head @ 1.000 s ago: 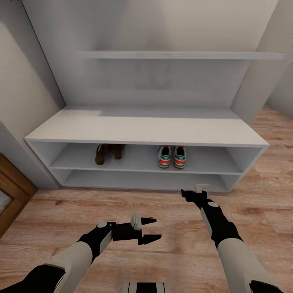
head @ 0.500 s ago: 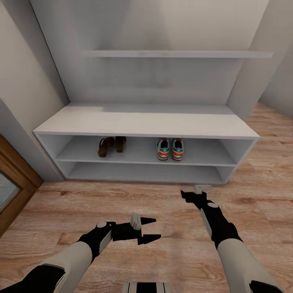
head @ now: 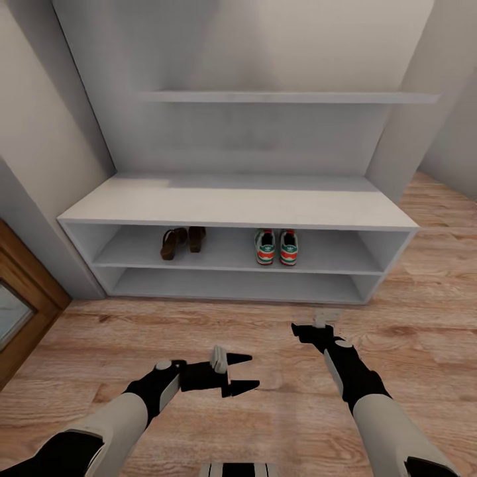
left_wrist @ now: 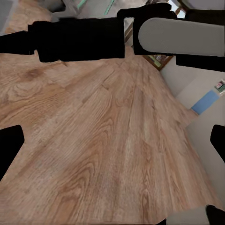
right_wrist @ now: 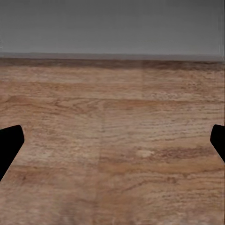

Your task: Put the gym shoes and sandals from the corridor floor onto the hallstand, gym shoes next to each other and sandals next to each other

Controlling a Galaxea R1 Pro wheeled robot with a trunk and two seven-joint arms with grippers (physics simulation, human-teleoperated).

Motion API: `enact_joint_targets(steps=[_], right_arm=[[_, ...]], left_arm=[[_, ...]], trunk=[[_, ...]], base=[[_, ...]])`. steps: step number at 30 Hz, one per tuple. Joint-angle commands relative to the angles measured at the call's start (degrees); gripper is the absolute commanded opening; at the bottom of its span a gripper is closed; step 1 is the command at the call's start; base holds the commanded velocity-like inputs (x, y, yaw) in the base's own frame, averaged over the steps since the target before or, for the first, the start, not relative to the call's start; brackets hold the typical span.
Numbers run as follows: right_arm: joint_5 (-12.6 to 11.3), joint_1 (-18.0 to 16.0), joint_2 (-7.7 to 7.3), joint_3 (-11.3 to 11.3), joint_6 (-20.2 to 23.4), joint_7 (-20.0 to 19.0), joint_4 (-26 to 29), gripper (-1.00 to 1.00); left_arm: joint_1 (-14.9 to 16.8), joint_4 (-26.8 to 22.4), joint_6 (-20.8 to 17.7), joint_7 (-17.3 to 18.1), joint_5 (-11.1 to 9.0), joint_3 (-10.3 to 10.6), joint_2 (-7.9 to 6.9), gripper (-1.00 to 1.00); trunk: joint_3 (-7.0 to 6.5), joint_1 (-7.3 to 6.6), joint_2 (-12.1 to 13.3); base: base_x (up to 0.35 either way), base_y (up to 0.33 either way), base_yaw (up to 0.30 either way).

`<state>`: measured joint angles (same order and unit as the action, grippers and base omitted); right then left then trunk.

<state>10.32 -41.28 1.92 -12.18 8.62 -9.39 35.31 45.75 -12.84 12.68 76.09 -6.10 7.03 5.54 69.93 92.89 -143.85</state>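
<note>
- The two gym shoes (head: pixel 277 246) are sitting side by side on the hallstand (head: pixel 238 205)'s upper open shelf, well beyond both sets of fingers — the two sandals (head: pixel 181 241) are paired further along it.
- The left gripper (head: pixel 240 372) is hovering wide open, holding nothing.
- The right gripper (head: pixel 317 326) is hanging over the corridor floor (head: pixel 199 338), fingertips spread and empty — apparently because the task looks finished.

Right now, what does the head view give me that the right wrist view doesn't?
Head view alone: the sandals and gym shoes paired on the hallstand's upper open shelf, plus both open, empty hands, left hand and right hand. Right wrist view alone: nothing more. Both share the corridor floor and the hallstand's grey bottom edge.
</note>
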Motion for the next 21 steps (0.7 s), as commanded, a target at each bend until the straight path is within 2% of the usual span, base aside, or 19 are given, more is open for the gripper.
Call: enact_joint_targets(steps=[1, 5, 8, 11, 12, 15, 16, 19, 21], right_arm=[[0.59, -0.03, 0.09, -0.48, 0.28, -0.53, -0.51, 1.00], [0.48, -0.03, 0.10, -0.48, 0.26, -0.58, -4.22, 1.00], [-0.73, -0.03, 0.10, -0.48, 0.26, -0.62, -8.53, 1.00], [-1.20, -0.03, 0.10, -0.48, 0.22, -0.60, -11.87, 1.00], [-1.37, -0.03, 0.10, -0.48, 0.20, -0.57, -15.00, 1.00], [-1.47, -0.03, 0.07, -0.48, 0.18, -0.55, -19.50, 1.00], [-1.47, -0.03, 0.07, -0.48, -0.29, -0.55, -25.37, 1.00], [-1.49, -0.03, 0.04, -0.48, -1.14, -0.54, -27.31, 1.00], [-1.51, -0.03, 0.02, -0.48, -1.70, -0.54, -28.02, 1.00]], left_arm=[[0.03, 0.02, 0.30, 0.08, -0.59, 0.48, -0.30, 1.00], [0.04, -0.12, 0.17, 0.23, -0.76, 0.34, -1.66, 1.00], [0.07, -0.22, 0.09, 0.33, -0.84, 0.22, -3.42, 1.00], [0.10, -0.60, 0.04, 0.66, -0.91, 0.20, -4.44, 1.00], [0.11, -1.42, 0.01, 1.43, -0.98, 0.19, -5.40, 1.00], [0.12, -2.55, -0.11, 2.85, -1.09, 0.18, -7.02, 1.00], [0.12, -3.62, -3.15, 5.19, -1.89, 0.18, -9.46, 1.00], [0.12, -4.22, -5.20, 5.91, -3.15, 0.18, -10.25, 1.00], [0.11, -5.05, -6.55, 6.38, -4.93, 0.23, -10.74, 1.00]], trunk=[[-0.19, -0.04, 0.00], [-1.07, -0.14, 0.05], [-1.74, -0.22, 0.09], [-2.40, -0.29, 0.13], [-2.62, -0.32, 0.14], [-3.29, -0.40, 0.19], [-3.51, -0.42, 0.20], [-4.17, -0.50, 0.24], [-4.62, -0.55, 0.27]], base=[[0.000, 0.000, 0.000], [0.000, 0.000, 0.000], [0.000, 0.000, 0.000], [0.000, 0.000, 0.000], [0.000, 0.000, 0.000], [0.000, 0.000, 0.000], [0.000, 0.000, 0.000], [0.000, 0.000, 0.000], [0.000, 0.000, 0.000]])
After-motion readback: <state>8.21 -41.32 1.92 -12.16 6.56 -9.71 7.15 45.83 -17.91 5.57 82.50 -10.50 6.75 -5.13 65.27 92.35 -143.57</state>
